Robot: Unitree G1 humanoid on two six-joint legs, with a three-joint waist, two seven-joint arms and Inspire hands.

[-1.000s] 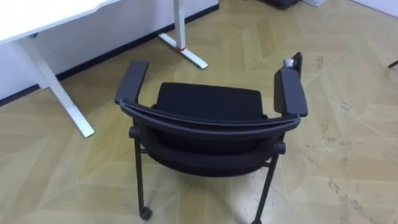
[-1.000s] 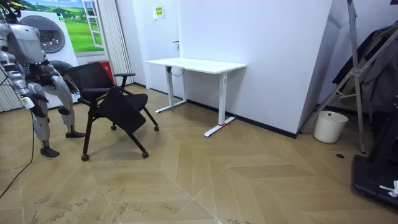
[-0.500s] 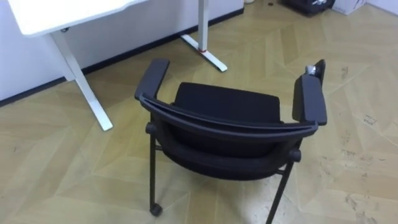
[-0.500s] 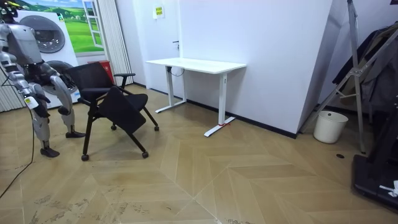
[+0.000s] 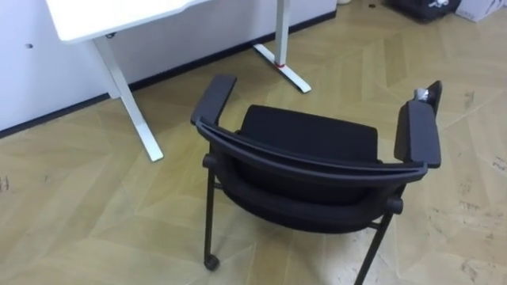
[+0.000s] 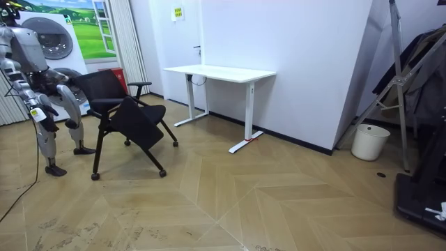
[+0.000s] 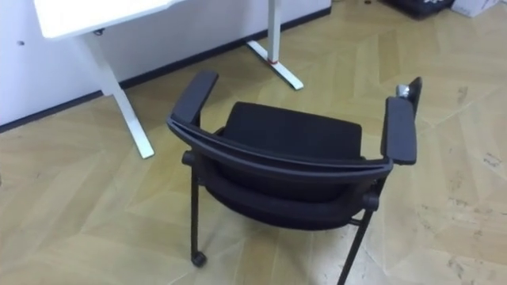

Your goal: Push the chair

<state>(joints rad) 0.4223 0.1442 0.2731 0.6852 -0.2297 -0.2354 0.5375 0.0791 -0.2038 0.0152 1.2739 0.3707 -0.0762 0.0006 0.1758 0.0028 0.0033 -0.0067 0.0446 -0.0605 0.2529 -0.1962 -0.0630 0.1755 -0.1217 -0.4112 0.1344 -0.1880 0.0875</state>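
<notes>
Wooden floor [image 5: 79, 214] holds the chair [image 5: 313, 138] at your 12 o'clock. Its backrest [image 5: 309, 165] runs 10-to-4, nearer your right hand [image 6: 42, 117]; you cannot tell that hand's state.

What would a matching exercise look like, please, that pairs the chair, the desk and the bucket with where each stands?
Things:
1. chair
2. desk
3. bucket

Places:
A. along the white wall
B. at the room view's right, beside a metal stand
C. just in front of the robot, its back turned to the robot

Pairs: 1-C, 2-A, 3-B
</notes>
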